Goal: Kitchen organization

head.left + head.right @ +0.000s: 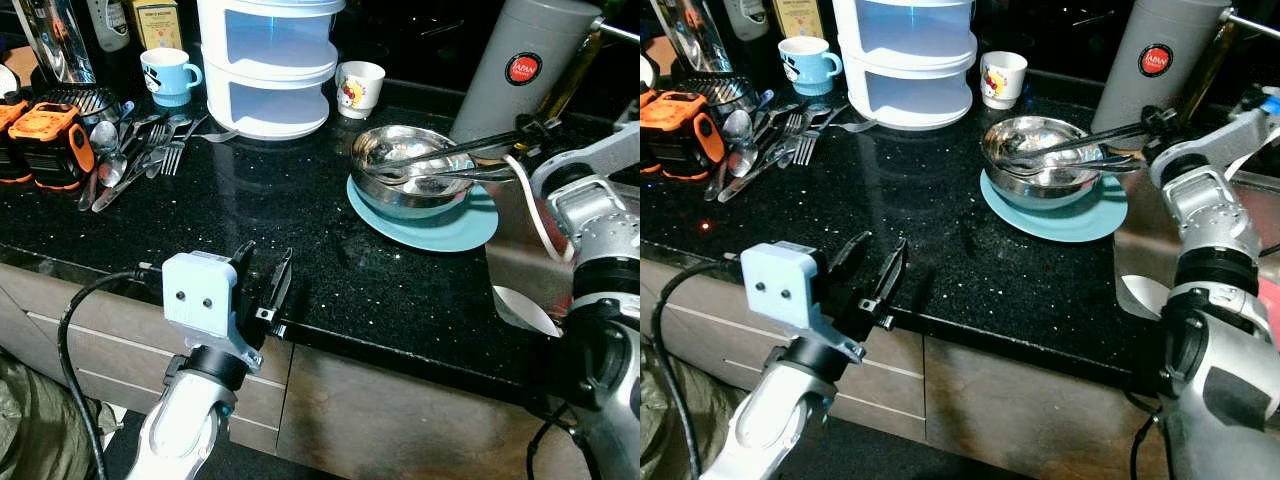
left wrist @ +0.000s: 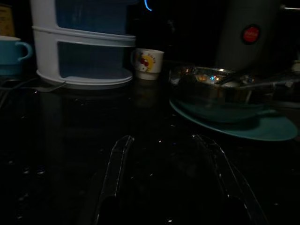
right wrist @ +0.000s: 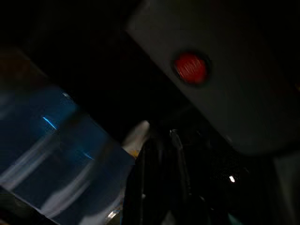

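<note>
Left gripper point(image 1: 268, 282) fingers parted; right gripper point(image 1: 385, 170) fingers nearly closed.

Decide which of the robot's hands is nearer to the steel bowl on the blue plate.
Right. The right hand reaches over the steel bowl, the tongs in its fingers extending across the rim. The left hand hovers by the counter's front edge, well short of the bowl, fingers apart.

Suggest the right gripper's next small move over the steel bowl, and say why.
Probably lift the right gripper a little and take the tongs away from the bowl. The tongs it holds reach across the steel bowl, which sits on the blue plate, and seem not to grip it. The left gripper hangs open at the counter edge.
</note>
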Motion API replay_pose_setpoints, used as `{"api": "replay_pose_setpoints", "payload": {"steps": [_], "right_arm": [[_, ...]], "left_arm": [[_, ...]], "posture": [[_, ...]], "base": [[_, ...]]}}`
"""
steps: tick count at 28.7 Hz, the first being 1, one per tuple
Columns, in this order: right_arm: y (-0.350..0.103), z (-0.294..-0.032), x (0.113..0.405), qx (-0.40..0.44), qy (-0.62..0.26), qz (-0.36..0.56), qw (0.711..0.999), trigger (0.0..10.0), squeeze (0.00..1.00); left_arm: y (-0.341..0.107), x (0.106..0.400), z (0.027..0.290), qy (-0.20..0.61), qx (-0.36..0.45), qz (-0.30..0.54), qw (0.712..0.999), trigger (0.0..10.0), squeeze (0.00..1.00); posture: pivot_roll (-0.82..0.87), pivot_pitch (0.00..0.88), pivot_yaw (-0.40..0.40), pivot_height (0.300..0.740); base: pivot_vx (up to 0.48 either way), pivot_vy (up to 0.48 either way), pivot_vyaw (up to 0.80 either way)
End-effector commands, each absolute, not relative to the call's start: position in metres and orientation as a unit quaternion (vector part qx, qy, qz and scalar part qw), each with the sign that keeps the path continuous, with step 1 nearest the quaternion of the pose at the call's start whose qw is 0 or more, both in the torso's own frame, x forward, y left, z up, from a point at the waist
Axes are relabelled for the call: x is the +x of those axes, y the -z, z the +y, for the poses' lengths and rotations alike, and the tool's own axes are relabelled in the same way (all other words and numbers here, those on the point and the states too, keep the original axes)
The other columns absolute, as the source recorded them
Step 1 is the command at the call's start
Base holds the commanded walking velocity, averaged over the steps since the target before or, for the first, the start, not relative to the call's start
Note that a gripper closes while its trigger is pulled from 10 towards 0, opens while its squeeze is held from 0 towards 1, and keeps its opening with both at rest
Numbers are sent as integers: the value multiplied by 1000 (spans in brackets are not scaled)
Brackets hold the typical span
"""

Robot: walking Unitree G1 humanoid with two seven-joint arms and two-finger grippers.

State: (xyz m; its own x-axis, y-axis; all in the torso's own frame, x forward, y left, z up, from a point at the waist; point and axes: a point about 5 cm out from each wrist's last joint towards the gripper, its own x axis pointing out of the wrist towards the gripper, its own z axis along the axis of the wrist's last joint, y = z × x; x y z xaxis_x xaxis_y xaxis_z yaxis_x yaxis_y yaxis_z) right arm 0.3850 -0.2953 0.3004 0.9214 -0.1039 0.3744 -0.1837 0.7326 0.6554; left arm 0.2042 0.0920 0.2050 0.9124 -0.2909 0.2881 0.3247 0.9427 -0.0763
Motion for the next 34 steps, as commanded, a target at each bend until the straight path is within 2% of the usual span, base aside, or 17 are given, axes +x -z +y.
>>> {"api": "replay_pose_setpoints", "payload": {"steps": [1,9,14,16,19,26,28,29,30,31,32,34], "right_arm": [[-294,-298,385,360,-11,-183,915,0,0],[-304,-297,384,387,-22,-212,897,0,0],[-316,-297,380,437,-38,-261,860,0,0],[-323,-301,377,468,-40,-293,833,0,0],[-331,-306,372,490,-41,-324,808,0,0],[-339,-310,367,480,-40,-344,806,0,0],[-345,-312,364,451,-49,-344,822,314,0],[-347,-309,363,423,-65,-341,837,10000,0],[-347,-309,363,423,-65,-341,837,10000,0],[-350,-298,361,384,-102,-332,856,10000,0],[-350,-298,361,384,-102,-332,856,10000,0],[-350,-277,358,342,-171,-310,870,10000,0]], "left_arm": [[-203,205,91,163,-66,-133,975,10000,0],[-201,209,90,163,-66,-133,975,10000,0],[-200,211,89,164,-66,-134,975,10000,0],[-199,213,90,165,-65,-134,975,10000,0],[-199,214,90,166,-63,-134,975,10000,0],[-197,216,91,167,-62,-136,975,10000,0],[-197,217,91,167,-61,-137,975,10000,0],[-197,217,91,167,-61,-137,975,10000,0],[-197,217,91,167,-61,-137,975,10000,0],[-196,218,91,168,-61,-137,974,10000,0],[-196,218,91,168,-61,-137,974,10000,0],[-196,219,91,171,-62,-137,974,10000,0]], "posture": [[160,35,-55,740],[159,26,-57,740],[162,15,-57,740],[161,8,-54,740],[160,3,-50,740],[163,0,-50,740],[161,0,-49,740],[155,0,-44,740],[155,0,-44,740],[153,0,-44,740],[153,0,-44,740],[149,0,-42,740]], "base": [[0,0,0],[0,0,0],[0,0,0],[0,0,0],[0,0,0],[0,0,0],[0,0,0],[0,0,0],[0,0,0],[0,0,0],[0,0,0],[0,0,0]]}}
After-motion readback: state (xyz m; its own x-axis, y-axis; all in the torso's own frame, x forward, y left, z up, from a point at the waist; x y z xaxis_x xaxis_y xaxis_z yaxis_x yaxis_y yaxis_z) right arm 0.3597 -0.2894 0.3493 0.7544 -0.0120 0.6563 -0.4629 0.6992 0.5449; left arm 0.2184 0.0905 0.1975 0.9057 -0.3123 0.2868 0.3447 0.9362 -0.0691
